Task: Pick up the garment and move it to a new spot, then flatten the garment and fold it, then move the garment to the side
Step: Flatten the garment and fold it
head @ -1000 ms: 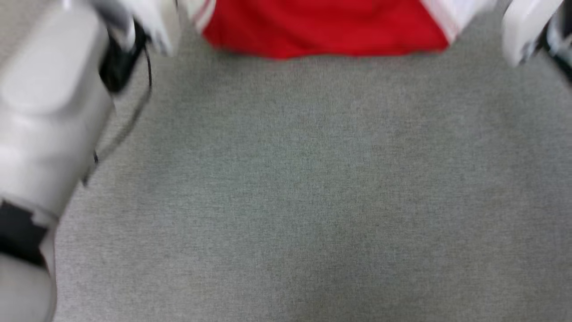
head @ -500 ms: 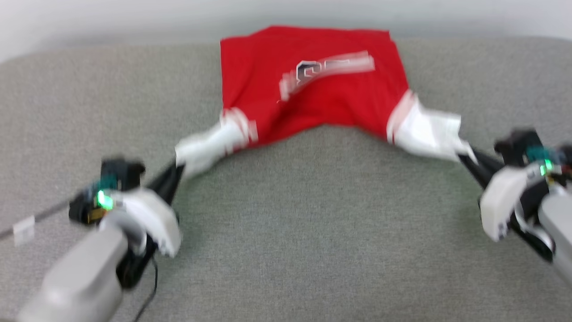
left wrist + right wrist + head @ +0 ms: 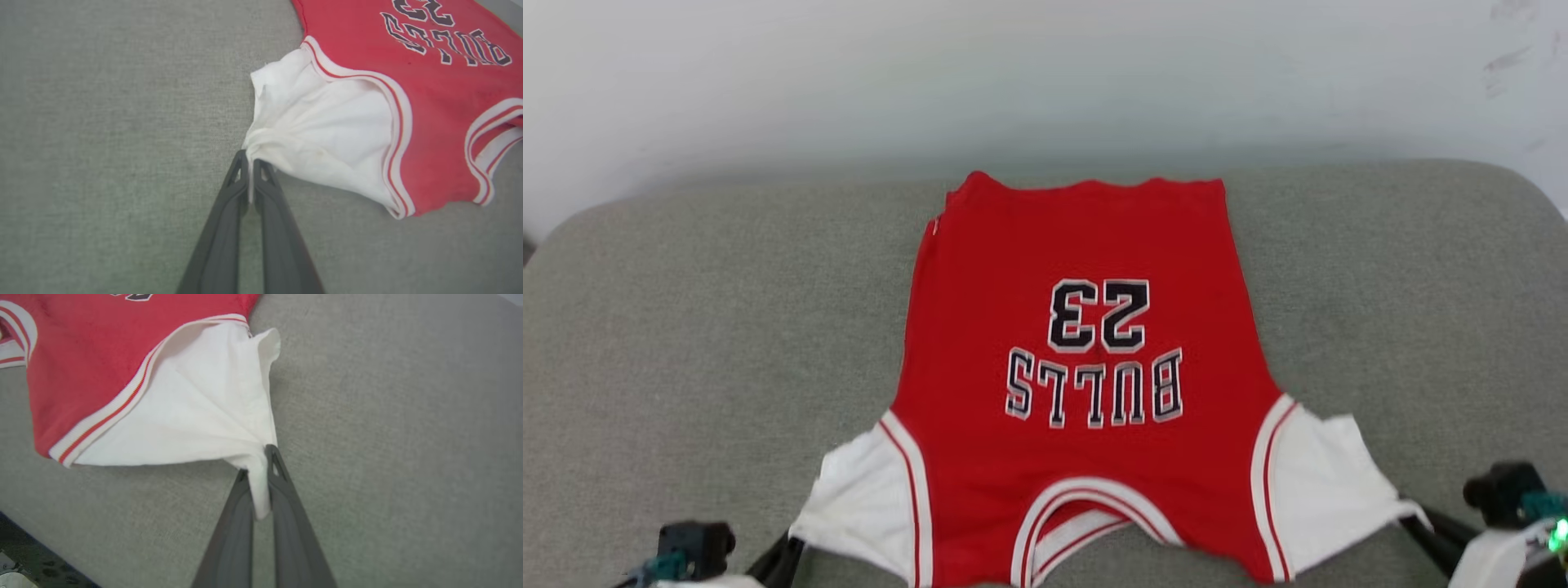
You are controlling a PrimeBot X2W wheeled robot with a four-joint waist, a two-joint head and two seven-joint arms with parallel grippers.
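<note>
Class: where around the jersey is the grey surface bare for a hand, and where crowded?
Bare: grey surface left of the garment and right of it; a narrow strip between hem and wall. Crowded: near edge, where the left end effector and right end effector pinch the sleeves.

Centre frame: garment [image 3: 1086, 384] flat on cushion [image 3: 686, 327], hem toward top, collar at bottom edge. Lower left: left gripper [image 3: 791, 542] at 1 sleeve tip. Lower right: right gripper [image 3: 1411, 521] at the other. Wall [image 3: 1013, 73] behind, across top.
</note>
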